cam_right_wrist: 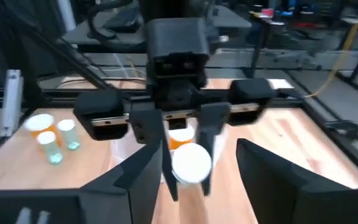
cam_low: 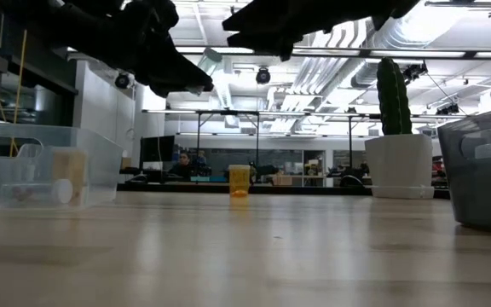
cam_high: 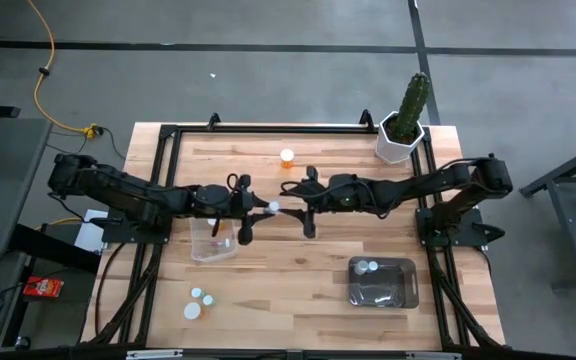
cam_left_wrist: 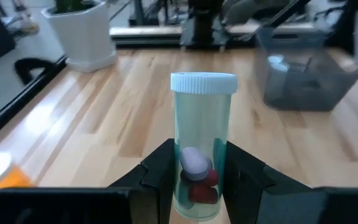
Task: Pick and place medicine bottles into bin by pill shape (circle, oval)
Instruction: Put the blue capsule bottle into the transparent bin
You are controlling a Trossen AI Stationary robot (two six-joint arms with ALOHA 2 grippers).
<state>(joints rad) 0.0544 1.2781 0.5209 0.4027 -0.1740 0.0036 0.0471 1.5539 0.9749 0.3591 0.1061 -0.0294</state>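
Starting big: the table (cam_high: 298, 290) is carrying two bins, a clear bin (cam_high: 196, 255) on the left side and a dark bin (cam_high: 409, 292) on the right, plus one white cactus pot (cam_high: 400, 142) at the far right corner. Two arms are meeting over the middle of the table.

The left tool (cam_high: 260, 209) is clamping the held bottle (cam_left_wrist: 199, 137) low on its pale green body, cap end pointing upward, up in the air and just past the clear bin. The right tool (cam_high: 296, 210) is sitting right at the cap with its fingers spread on either side, not gripping anything.

Bottle count:
- one held
- one orange bottle (cam_high: 287, 157) standing alone at the far side
- three loose bottles (cam_high: 198, 300) clustering near the front left
- two white caps showing in the dark bin
- at least one lying in the clear bin; exact number there is hard to tell

Handling, as a guess: the bottle is looking very light, made of stiff thin plastic with smooth, slippery round walls, so it is likely rolling if laid down and twisting if pinched off-centre. The pills inside are shifting the weight a little. The best hold is across the mid body, below the ribbed cap, squeezing only moderately. The cap is wider and grippier, but it is risking a loose hold if it is not screwed tight.
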